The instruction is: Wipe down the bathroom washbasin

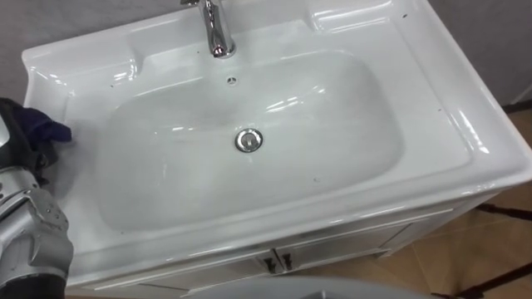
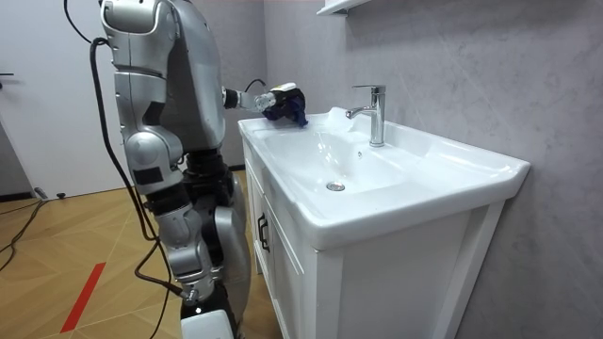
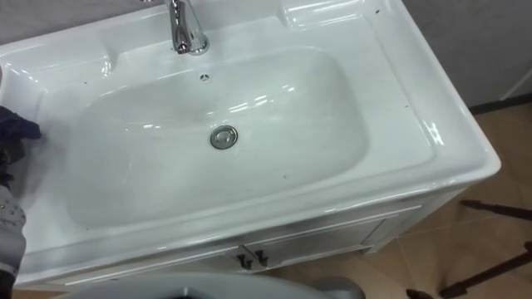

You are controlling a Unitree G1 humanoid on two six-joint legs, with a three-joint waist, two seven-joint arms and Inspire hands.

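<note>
The white basin (image 1: 349,124) lies in front of me, with a chrome drain (image 1: 248,139) in the middle of its bowl and a chrome faucet (image 1: 216,29) at the back. Small dark specks dot the bowl and the rim. My left hand (image 1: 15,145) is at the basin's left rim, shut on a dark blue cloth (image 1: 43,129) that sits over the rim's edge. In the room view I stand upright before the vanity, and the left hand (image 2: 273,97) holds the cloth (image 2: 288,109) at the far end of the basin (image 2: 424,179).
A white cabinet with two doors and dark handles (image 1: 278,262) sits under the basin. A grey wall (image 2: 471,66) runs behind the faucet. Wooden floor (image 1: 499,249) shows to the right of the vanity.
</note>
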